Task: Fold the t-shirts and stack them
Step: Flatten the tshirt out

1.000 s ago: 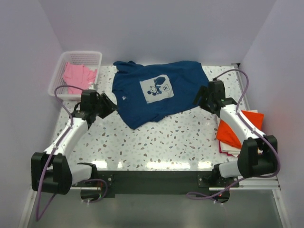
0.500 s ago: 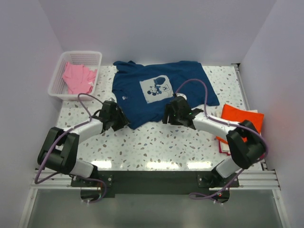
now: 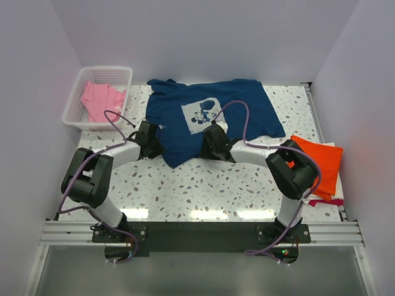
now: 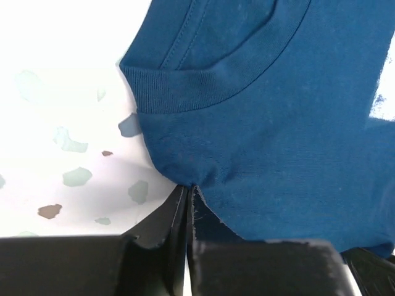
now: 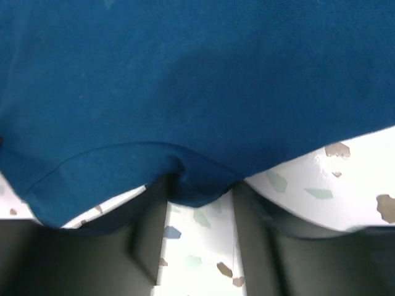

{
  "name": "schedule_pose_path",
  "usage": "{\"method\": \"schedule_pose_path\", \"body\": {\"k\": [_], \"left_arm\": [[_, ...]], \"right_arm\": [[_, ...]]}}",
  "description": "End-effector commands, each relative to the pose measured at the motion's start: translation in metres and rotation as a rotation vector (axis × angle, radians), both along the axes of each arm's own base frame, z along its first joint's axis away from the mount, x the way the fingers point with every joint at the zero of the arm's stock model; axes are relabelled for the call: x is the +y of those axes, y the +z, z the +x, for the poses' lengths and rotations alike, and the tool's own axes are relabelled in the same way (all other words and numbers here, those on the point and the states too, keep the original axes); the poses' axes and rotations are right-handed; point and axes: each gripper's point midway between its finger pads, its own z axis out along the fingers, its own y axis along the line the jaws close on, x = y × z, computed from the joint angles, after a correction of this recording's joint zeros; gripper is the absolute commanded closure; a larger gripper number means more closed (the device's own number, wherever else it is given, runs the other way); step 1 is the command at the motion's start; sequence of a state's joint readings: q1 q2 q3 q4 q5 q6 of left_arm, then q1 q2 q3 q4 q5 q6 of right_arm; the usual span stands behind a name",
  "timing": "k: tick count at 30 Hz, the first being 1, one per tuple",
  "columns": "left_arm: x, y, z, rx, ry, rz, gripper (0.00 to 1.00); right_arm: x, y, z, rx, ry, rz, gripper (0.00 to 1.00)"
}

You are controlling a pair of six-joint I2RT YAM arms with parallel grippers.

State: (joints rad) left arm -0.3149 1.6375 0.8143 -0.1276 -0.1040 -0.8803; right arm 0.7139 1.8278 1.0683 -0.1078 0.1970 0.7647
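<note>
A navy t-shirt (image 3: 247, 111) with a pale square print lies spread at the back middle of the table. My left gripper (image 3: 153, 139) is at the shirt's left edge. In the left wrist view this gripper (image 4: 188, 188) is shut, pinching the navy cloth (image 4: 278, 123) just below the ribbed collar (image 4: 210, 86). My right gripper (image 3: 213, 142) is at the shirt's near hem. In the right wrist view it (image 5: 197, 185) stands open, with a bulging fold of the navy hem (image 5: 185, 80) between its fingertips. An orange t-shirt (image 3: 318, 163) lies folded at the right. A pink t-shirt (image 3: 99, 100) sits in the basket.
A white lattice basket (image 3: 105, 69) stands at the back left corner. The orange t-shirt rests on pale and red cloth near the right wall. White walls close in the table on three sides. The speckled table (image 3: 203, 185) shows in front of the navy shirt.
Both arms swung in from the sides to the navy shirt's near edge. The left jaws closed on the cloth by the collar. The right jaws narrowed around the hem.
</note>
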Motion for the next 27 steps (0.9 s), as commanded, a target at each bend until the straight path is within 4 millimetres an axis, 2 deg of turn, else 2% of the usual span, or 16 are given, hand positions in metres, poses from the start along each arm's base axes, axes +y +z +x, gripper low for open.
{"method": "schedule_pose_path", "body": {"k": [1, 2, 3, 6, 8, 9, 13, 16, 19, 20, 22, 23, 24, 25, 26, 27], "left_arm": [[0.009, 0.018, 0.019, -0.050, 0.028, 0.061, 0.96], [0.011, 0.020, 0.019, -0.047, 0.026, 0.070, 0.98], [0.013, 0.025, 0.023, -0.060, 0.029, 0.086, 1.00], [0.022, 0.037, 0.027, -0.075, 0.033, 0.105, 1.00], [0.033, 0.046, 0.029, -0.086, 0.049, 0.112, 1.00], [0.037, 0.055, 0.032, -0.102, 0.054, 0.112, 1.00], [0.066, 0.078, 0.036, -0.123, 0.083, 0.123, 1.00], [0.080, 0.101, 0.042, -0.148, 0.079, 0.144, 1.00], [0.086, 0.118, 0.053, -0.177, 0.053, 0.174, 1.00], [0.083, 0.125, 0.061, -0.196, 0.037, 0.162, 1.00], [0.075, 0.112, 0.071, -0.163, -0.032, 0.151, 0.98], [0.067, 0.119, 0.079, -0.159, -0.066, 0.126, 0.95], [0.063, 0.104, 0.083, -0.119, -0.102, 0.121, 0.86], [0.059, 0.106, 0.089, -0.135, -0.118, 0.112, 0.80], [0.049, 0.108, 0.090, -0.144, -0.157, 0.064, 0.63], [0.045, 0.111, 0.090, -0.159, -0.171, 0.048, 0.55]], "right_arm": [[0.014, 0.016, 0.023, -0.074, -0.079, 0.053, 0.58], [0.013, 0.015, 0.023, -0.066, -0.083, 0.047, 0.66], [0.014, 0.012, 0.022, -0.058, -0.083, 0.043, 0.81], [0.012, 0.021, 0.019, -0.053, -0.079, 0.031, 1.00], [0.006, 0.025, 0.013, -0.047, -0.067, 0.012, 1.00], [0.008, 0.040, 0.010, -0.061, -0.041, 0.035, 1.00], [0.010, 0.065, -0.011, -0.033, 0.079, 0.062, 1.00], [0.016, 0.090, -0.024, -0.033, 0.160, 0.107, 1.00], [0.018, 0.099, -0.025, -0.026, 0.193, 0.112, 1.00], [0.018, 0.096, -0.023, -0.014, 0.197, 0.109, 0.99], [0.020, 0.097, -0.013, -0.008, 0.202, 0.095, 0.90], [0.016, 0.079, -0.007, 0.029, 0.187, 0.067, 0.84], [0.015, 0.076, -0.002, 0.032, 0.188, 0.058, 0.68], [0.016, 0.074, 0.005, 0.033, 0.183, 0.053, 0.63], [0.014, 0.063, 0.011, 0.050, 0.175, 0.038, 0.56], [0.014, 0.061, 0.016, 0.046, 0.179, 0.033, 0.51]]}}
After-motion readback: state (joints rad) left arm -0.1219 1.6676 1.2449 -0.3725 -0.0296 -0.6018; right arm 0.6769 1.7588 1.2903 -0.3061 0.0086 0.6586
